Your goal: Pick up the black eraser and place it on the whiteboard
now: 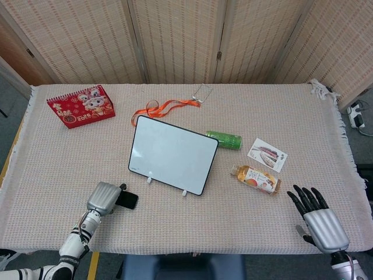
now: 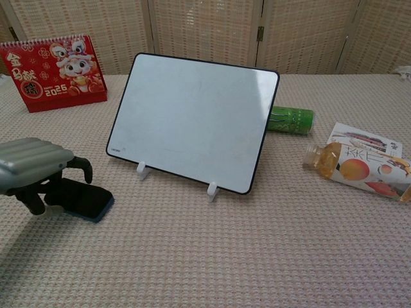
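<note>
The black eraser (image 1: 129, 200) (image 2: 88, 197) lies flat on the table cloth, left of and in front of the whiteboard (image 1: 172, 154) (image 2: 192, 119), which stands tilted on two white feet. My left hand (image 1: 104, 198) (image 2: 35, 165) hovers over the eraser's left part, fingers arched down on its far side and thumb on its near side. The eraser still rests on the cloth, and I see no firm grip on it. My right hand (image 1: 317, 220) hovers over the table's front right with fingers spread, holding nothing; the chest view does not show it.
A red desk calendar (image 1: 80, 106) (image 2: 54, 74) stands at the back left. An orange lanyard (image 1: 166, 107) lies behind the board. A green can (image 1: 224, 139) (image 2: 290, 120), a juice bottle (image 1: 255, 179) (image 2: 356, 168) and a printed packet (image 1: 267, 154) lie to the board's right.
</note>
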`<state>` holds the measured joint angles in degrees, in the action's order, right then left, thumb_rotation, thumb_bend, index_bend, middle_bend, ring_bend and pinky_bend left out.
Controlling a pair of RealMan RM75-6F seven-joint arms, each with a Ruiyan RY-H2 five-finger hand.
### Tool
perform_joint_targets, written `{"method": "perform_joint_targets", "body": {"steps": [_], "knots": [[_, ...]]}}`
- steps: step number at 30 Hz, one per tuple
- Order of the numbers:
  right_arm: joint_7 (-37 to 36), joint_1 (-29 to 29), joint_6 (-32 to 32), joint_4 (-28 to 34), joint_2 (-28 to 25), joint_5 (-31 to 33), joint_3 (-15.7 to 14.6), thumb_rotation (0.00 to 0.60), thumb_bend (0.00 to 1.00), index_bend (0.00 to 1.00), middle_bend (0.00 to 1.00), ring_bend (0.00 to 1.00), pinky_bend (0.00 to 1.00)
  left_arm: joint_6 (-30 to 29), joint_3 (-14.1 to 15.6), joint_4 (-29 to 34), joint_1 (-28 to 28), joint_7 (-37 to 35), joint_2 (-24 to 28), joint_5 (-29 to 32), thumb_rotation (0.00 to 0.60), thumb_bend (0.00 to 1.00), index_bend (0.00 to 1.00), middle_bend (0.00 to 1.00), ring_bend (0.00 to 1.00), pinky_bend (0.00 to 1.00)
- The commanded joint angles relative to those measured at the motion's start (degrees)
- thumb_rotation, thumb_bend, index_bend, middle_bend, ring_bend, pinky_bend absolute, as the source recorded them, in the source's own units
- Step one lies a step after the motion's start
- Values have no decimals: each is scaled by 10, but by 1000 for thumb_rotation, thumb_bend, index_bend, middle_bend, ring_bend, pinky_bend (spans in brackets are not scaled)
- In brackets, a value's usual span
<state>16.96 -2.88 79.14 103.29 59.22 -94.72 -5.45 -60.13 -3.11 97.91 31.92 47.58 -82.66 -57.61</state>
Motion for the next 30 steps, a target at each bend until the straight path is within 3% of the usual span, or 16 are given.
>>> {"method": "perform_joint_targets", "body": {"steps": [1,6,11,13,18,23,30], "knots": [[0,0,0,0,0,0,0,600,350,0,0,40,0,-1,2,-3,3,0,-2,4,600,341,382,1000,969,1000],[0,0,0,1,0,0,0,600,349,0,0,38,0,-4,4,-14,9,-10,-7,6,600,341,426,1000,968,1000],[1,0,-2,0,0,1,0,600,349,0,0,38,0,-26,8,-31,5,-44,-18,-41,600,346,639,1000,978,1000],[1,-1,-2,0,0,1,0,600,349,0,0,38,0,-40,10,-37,1,-64,-20,-69,600,350,667,1000,981,1000],[3,0,-2,1,1,1,0,600,350,0,0,38,0,-100,8,-60,-15,-118,-40,-147,600,357,677,1000,982,1000],[2,0,-1,2,0,0,0,600,349,0,0,38,0,-168,-6,-126,-24,-152,-95,-213,600,360,677,1000,989,1000],[-11,3,6,3,-6,-9,-3,600,349,0,0,38,0,-216,-53,-228,0,-172,-198,-257,600,362,677,1000,990,1000]]}}
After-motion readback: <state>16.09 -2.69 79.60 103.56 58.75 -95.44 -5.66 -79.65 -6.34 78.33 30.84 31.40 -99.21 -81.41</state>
